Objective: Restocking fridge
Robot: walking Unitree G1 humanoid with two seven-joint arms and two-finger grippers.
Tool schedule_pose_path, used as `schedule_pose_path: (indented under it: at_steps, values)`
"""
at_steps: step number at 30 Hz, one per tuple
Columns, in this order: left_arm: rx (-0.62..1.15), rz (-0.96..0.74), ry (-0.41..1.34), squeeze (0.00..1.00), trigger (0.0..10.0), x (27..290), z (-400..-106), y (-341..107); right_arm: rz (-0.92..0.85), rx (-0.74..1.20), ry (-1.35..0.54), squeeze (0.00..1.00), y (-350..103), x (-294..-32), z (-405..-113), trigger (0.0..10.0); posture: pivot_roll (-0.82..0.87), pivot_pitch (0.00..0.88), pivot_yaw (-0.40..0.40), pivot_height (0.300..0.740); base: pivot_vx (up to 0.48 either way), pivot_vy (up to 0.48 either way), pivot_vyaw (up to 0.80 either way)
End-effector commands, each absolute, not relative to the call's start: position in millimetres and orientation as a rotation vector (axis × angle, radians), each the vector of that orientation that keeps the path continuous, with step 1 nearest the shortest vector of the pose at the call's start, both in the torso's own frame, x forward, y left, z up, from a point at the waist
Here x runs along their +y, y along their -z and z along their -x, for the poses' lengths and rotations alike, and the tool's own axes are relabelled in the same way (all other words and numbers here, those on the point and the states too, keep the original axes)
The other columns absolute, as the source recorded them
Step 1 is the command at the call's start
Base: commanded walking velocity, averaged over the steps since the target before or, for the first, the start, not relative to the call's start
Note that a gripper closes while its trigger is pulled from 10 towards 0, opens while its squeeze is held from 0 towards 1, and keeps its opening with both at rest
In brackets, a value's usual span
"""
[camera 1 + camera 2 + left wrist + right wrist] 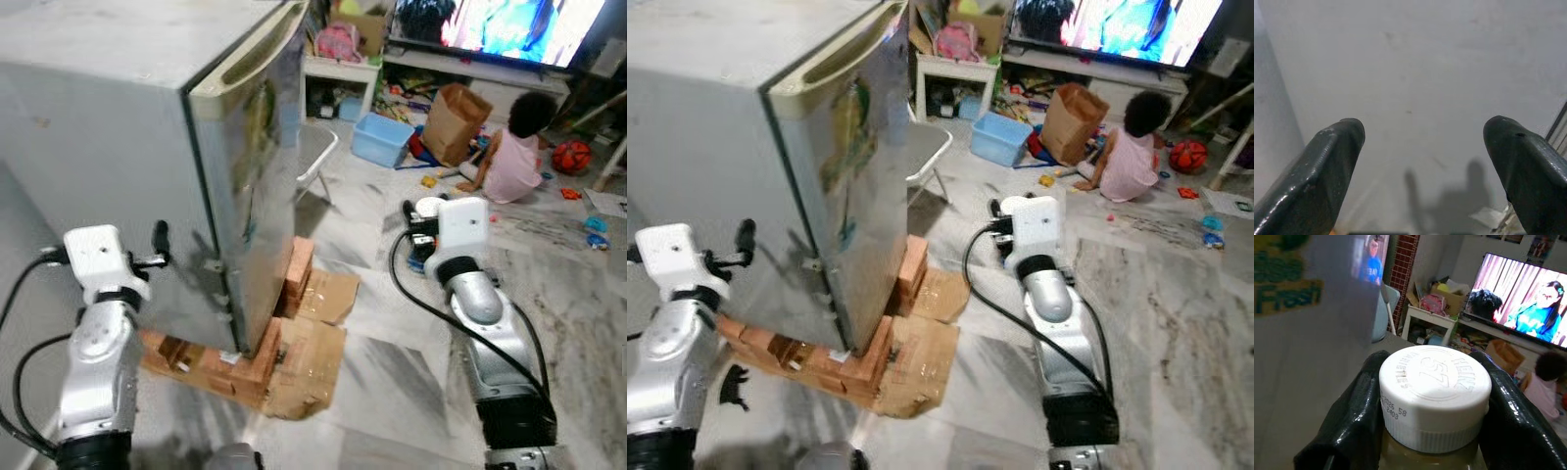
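Black fingers (1354, 416) of my right gripper (1432, 404) press either side of a white screw cap (1435, 391) embossed with "Heinz 57", on a bottle whose body I can barely see beneath it. That bottle hangs in front of the closed fridge door (857, 166), not yet inside. I judge it fairly heavy and rigid, possibly glass, so breakable. The smooth cap could slip; a hold lower on the neck or body would be safer.

My left gripper (1422, 147) has its fingers spread wide, holding nothing, close to the plain grey side of the fridge (98, 147). The fridge stands raised on bricks (250, 362) and flattened cardboard (313, 357). Beyond, a person (509, 152) sits on the floor near a television (519, 24).
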State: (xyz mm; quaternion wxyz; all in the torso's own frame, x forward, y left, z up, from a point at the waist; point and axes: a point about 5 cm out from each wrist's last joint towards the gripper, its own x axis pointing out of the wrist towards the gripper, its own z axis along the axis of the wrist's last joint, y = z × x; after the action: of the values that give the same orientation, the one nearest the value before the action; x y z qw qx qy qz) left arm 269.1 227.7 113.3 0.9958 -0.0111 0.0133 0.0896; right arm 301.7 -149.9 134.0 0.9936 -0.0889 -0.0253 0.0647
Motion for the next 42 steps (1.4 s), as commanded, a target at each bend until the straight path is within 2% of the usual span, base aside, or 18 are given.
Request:
schedule_pose_path:
  at_steps: [1, 8, 17, 22, 38, 42]
  values:
    - [0.035, 0.026, -0.125, 0.00, 10.0, 217, -268, -111, 0.191, -0.076, -0.096, 0.00, -143, -159, -302, 10.0, 0.05, 0.000, -0.045, 0.740, 0.000, 0.000, 0.00]
    - [0.018, 0.023, -0.032, 0.00, 10.0, 200, -267, -111, 0.195, -0.070, -0.094, 0.00, -142, -160, -304, 10.0, 0.05, 0.000, -0.054, 0.740, 0.000, 0.000, -0.80]
    - [-0.005, 0.003, 0.021, 0.00, 10.0, 194, -267, -114, 0.196, -0.070, -0.091, 0.00, -142, -159, -303, 10.0, 0.05, 0.000, -0.055, 0.740, 0.000, 0.000, -0.80]
    - [-0.012, 0.008, 0.031, 0.00, 10.0, 192, -268, -115, 0.193, -0.070, -0.092, 0.00, -142, -158, -303, 10.0, 0.05, 0.000, -0.054, 0.740, 0.000, 0.000, 0.00]
    - [-0.021, 0.017, 0.059, 0.00, 10.0, 185, -268, -115, 0.200, -0.073, -0.093, 0.00, -142, -159, -303, 10.0, 0.04, 0.000, -0.050, 0.740, 0.334, 0.000, 0.00]
    - [-0.010, 0.011, 0.015, 0.00, 10.0, 188, -269, -113, 0.205, -0.066, -0.090, 0.00, -141, -163, -300, 10.0, 0.04, 0.000, -0.051, 0.740, 0.077, 0.000, 0.00]
